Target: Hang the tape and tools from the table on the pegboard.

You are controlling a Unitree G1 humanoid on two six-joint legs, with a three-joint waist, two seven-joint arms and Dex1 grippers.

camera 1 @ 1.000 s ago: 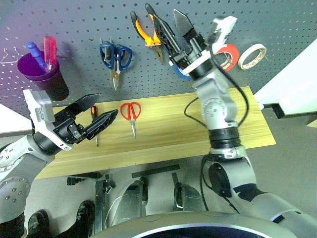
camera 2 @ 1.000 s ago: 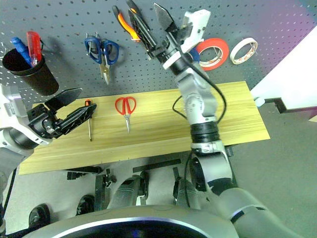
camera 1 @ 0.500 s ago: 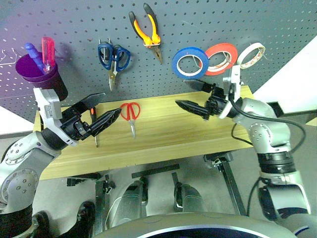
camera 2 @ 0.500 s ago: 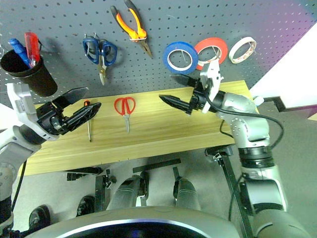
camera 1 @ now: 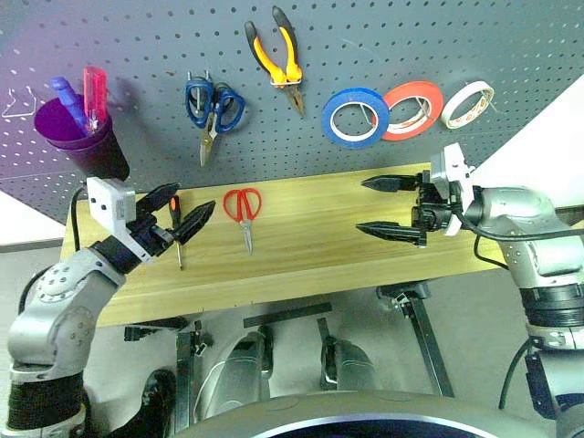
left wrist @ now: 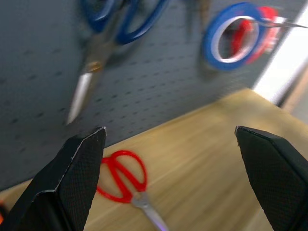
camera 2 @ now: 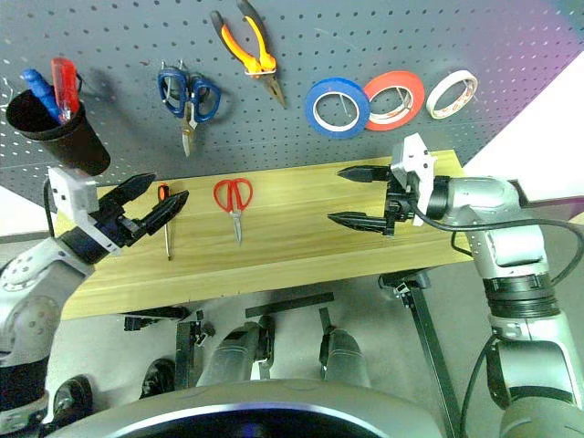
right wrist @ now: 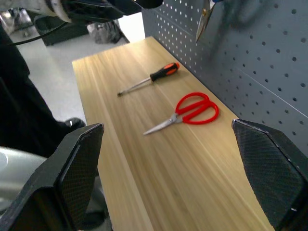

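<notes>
No brand, label or writing is legible on any item. The left gripper (camera 1: 181, 209) is hovering spread wide and empty over the left end of the table (camera 1: 310, 255), its fingers well above the screwdriver (camera 1: 175, 226) without touching it. The right gripper (camera 1: 385, 206) is reaching leftward, roughly level, over the table's right part, jaws released and empty. The red-handled scissors (camera 1: 243, 211) are lying on the table just right of the screwdriver. Behind the table, the pegboard (camera 1: 365, 36) is carrying the pliers (camera 1: 277, 57) and the blue tape roll (camera 1: 354, 117).
</notes>
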